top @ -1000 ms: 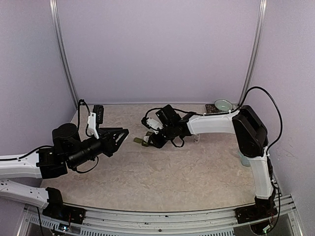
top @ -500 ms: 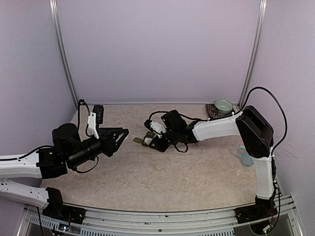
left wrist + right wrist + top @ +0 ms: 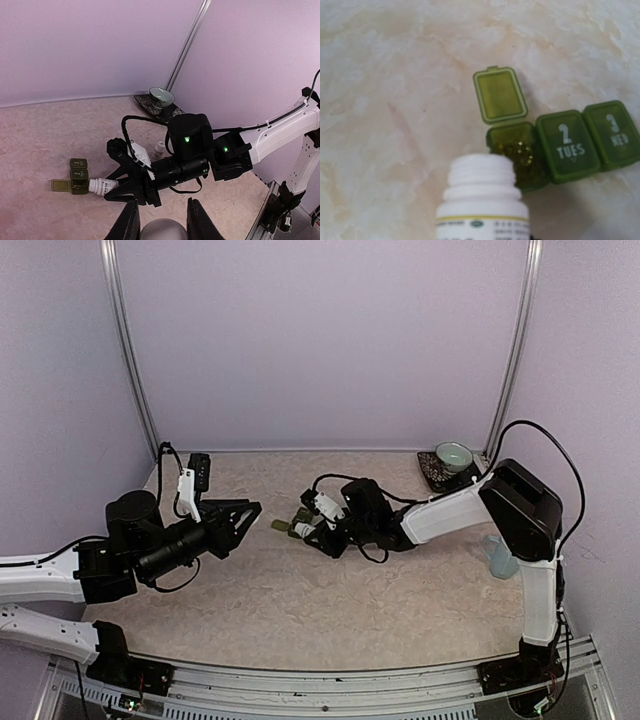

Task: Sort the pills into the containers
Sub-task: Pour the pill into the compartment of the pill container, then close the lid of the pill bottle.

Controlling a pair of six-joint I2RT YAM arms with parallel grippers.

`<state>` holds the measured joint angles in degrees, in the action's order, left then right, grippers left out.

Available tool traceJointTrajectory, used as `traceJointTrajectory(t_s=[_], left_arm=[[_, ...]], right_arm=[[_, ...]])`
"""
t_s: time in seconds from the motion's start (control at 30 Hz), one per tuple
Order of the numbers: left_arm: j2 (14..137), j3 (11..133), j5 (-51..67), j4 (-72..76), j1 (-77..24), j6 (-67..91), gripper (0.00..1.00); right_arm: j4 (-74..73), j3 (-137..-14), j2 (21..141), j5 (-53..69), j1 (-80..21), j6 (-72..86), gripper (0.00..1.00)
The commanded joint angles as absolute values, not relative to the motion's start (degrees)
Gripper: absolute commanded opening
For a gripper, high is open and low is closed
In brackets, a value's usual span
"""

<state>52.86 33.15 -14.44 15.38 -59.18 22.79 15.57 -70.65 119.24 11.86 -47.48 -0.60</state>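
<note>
Presently the right gripper point(image 3: 120, 186) is clamped on a white pill bottle point(image 3: 482, 200), uncapped and laid nearly level, with its mouth pointing away from the fingers. Just beyond and below that mouth lie the containers point(image 3: 560, 145): a green strip of three joined compartments, flat on the table point(image 3: 330, 610). The open compartment point(image 3: 516, 152), the one nearest the mouth, has its lid point(image 3: 500, 95) folded back flat on the far side. The two farther along, marked 2 TUES and 3 WED, are closed. Something glints inside the open cell, but I cannot tell whether it is pills.

The left gripper point(image 3: 245, 510) hangs well short of the strip, off the table, pointing toward it. It is closed around a pale rounded piece point(image 3: 162, 231). I judge this to be the bottle's cap, though too little shows to be sure.

Step in hand, as I read it: pouring into the first compartment. To do it well, I would bring the bottle's lip directly over the open cell before tipping it down, since the mouth looks nearly as wide as the cell. I would tilt slowly, with small rolls of the wrist, so that pills come singly. I would also avoid the folded lid and the strip's edge, because the strip looks light and would probably slide if nudged.
</note>
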Motion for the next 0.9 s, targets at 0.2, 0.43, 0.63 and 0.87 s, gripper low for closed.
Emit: traceJointTrajectory(t_s=[0.2,0.43,0.63,0.87], left_arm=[[52.7,34.4,-15.0,15.4,-59.2,22.8,0.18],[53.4,35.0,-14.9,15.3,-59.2,22.6,0.18],[55.2,36.8,-14.1,15.0,-59.2,22.3,0.18],[58.5,41.1,-11.9,14.0,-59.0,22.1,0.18]], right_arm=[[33.2,-63.0,114.9,12.9,-47.2,-0.3,0.0],[44.7,-55.9,111.6,11.9,-47.2,-0.7,0.0],[58.5,-47.5,106.5,11.2,-47.2,0.4,0.0],[79.9,-35.8,98.2,11.1,-47.5,2.9,0.0]])
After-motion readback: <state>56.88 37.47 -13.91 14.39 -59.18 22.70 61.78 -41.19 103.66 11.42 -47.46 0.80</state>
